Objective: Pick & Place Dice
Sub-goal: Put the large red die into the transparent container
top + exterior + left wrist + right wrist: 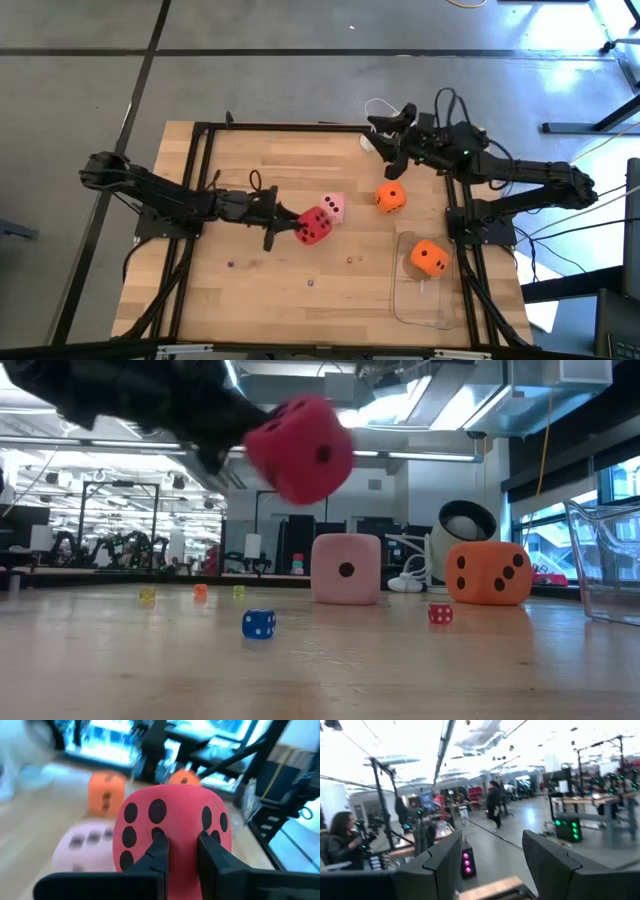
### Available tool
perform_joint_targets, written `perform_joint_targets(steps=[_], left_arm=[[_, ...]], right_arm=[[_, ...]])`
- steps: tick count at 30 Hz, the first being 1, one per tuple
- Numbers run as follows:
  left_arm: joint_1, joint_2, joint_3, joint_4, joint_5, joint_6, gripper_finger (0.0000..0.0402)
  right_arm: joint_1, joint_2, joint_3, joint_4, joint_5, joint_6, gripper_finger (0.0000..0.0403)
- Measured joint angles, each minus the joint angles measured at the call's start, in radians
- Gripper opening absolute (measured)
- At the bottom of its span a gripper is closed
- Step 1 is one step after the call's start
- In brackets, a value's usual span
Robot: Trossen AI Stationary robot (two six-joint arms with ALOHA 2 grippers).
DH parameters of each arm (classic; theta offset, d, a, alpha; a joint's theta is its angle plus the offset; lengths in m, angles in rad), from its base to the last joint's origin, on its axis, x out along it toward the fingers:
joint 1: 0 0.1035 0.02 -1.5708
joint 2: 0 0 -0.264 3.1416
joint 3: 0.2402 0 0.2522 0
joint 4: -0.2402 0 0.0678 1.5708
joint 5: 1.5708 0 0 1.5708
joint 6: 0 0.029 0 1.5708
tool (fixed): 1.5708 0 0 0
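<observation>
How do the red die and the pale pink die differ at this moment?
The red rounded foam die hangs in the air, pinched by the left claw; the pale pink rounded foam die rests free on the wooden table. The red die is tilted; the pink one sits square. Both are similar-sized cubes with dark pips.

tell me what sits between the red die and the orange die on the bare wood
The pink die sits between them, right beside the red die held by the left end effector; bare wood separates it from the orange die, per the high view.
</observation>
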Motion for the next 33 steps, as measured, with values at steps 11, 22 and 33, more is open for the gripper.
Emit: perform_joint_targets(steps=[11,22,33], left_arm=[[-0.008,0.316,0.238,0.213,0.097,0.170,0.0035],[-0.045,0.603,0.572,0.261,0.216,0.262,0.0034],[-0.062,0.854,0.909,0.262,0.267,0.368,0.0036]], right_arm=[[0.000,0.000,0.088,-0.038,-0.009,0.023,0.0208],[0.000,0.000,0.088,-0.061,-0.133,0.110,0.0208],[-0.038,-0.007,0.088,-0.060,-0.316,0.267,0.0208]])
